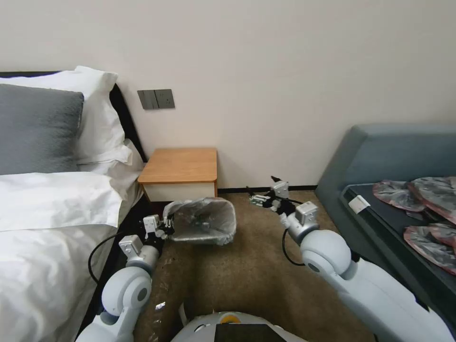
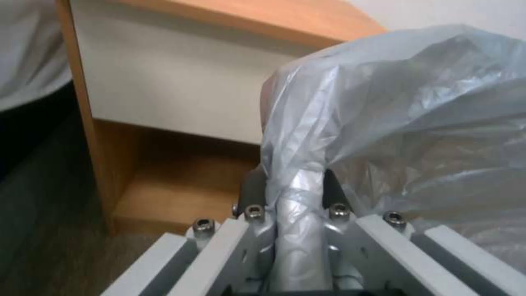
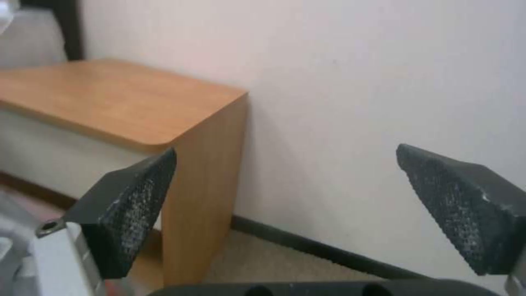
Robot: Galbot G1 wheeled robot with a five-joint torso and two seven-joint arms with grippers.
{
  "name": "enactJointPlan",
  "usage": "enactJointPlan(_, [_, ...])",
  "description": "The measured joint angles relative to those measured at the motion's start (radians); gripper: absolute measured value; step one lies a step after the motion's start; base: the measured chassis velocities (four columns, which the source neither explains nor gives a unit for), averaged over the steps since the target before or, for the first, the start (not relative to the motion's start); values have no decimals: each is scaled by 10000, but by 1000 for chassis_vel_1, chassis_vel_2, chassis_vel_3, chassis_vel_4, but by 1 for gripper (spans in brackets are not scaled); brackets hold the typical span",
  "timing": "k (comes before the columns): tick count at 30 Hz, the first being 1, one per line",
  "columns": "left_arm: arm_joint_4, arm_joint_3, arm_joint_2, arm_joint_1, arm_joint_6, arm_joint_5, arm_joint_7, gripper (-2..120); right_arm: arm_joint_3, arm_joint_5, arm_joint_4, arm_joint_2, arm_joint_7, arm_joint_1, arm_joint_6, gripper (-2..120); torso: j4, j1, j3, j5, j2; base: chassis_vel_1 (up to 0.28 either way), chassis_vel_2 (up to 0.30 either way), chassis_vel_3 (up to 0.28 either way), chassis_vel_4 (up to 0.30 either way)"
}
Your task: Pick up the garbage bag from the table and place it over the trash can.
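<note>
The grey translucent garbage bag [image 1: 204, 213] is draped over the trash can [image 1: 224, 236], which is held tilted above the carpet in front of the table [image 1: 180, 165]. My left gripper [image 1: 167, 229] is at the bin's left side, shut on a bag-wrapped edge. In the left wrist view the wrinkled garbage bag [image 2: 411, 123] bulges beyond the left gripper [image 2: 296, 197], and a fold is pinched between the fingers. My right gripper [image 1: 259, 197] hovers open to the right of the bin, apart from it. In the right wrist view the right gripper [image 3: 285, 197] holds nothing and faces the table [image 3: 98, 98] and the wall.
A bed with white linen [image 1: 47, 213] lies close on the left. A grey sofa [image 1: 389, 156] stands on the right, beside a dark surface [image 1: 380, 213] holding several folded bags [image 1: 427, 190]. Bare carpet [image 1: 247, 275] stretches between them.
</note>
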Motion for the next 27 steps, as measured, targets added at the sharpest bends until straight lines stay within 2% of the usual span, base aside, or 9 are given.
enactJointPlan(4, [-82,14,44,129,-1,2,9,3,605,-630,120,493,-368,-907,206,100,5,0,-1,2,0,0,0,0,0])
enactJointPlan(7, [-166,43,127,255,15,-3,18,3,1327,-1828,326,1453,-947,-2348,657,100,-2,0,0,3,0,0,0,0,0])
enactJointPlan(11, [-227,50,204,369,30,-5,17,3,1676,-2573,437,2091,-1194,-3093,985,100,2,0,-1,2,0,0,0,0,0])
enactJointPlan(13, [-252,104,286,463,37,-6,-10,3,2149,-3450,524,2911,-1546,-3907,1553,100,1,0,0,2,0,0,0,0,0])
enactJointPlan(15, [-252,133,296,476,41,-6,-21,3,2233,-3665,538,3082,-1621,-4057,1675,100,3,0,0,2,0,0,0,0,0])
enactJointPlan(17, [-250,324,316,485,102,-8,-197,3,2521,-4467,648,3755,-1904,-4688,2135,100,2,0,0,3,0,0,0,0,0])
enactJointPlan(18, [-250,324,316,485,102,-8,-197,3,2521,-4467,648,3755,-1904,-4688,2135,100,2,0,0,3,0,0,0,0,0])
enactJointPlan(21, [-250,770,306,459,437,-10,-724,3,2730,-5141,915,4628,-2000,-5557,2596,100,1,0,0,3,0,0,0,0,0])
enactJointPlan(27, [-134,1311,259,448,765,-11,-1342,3,2884,-5454,1132,5069,-2000,-6135,2885,100,1,0,0,2,0,0,0,0,0])
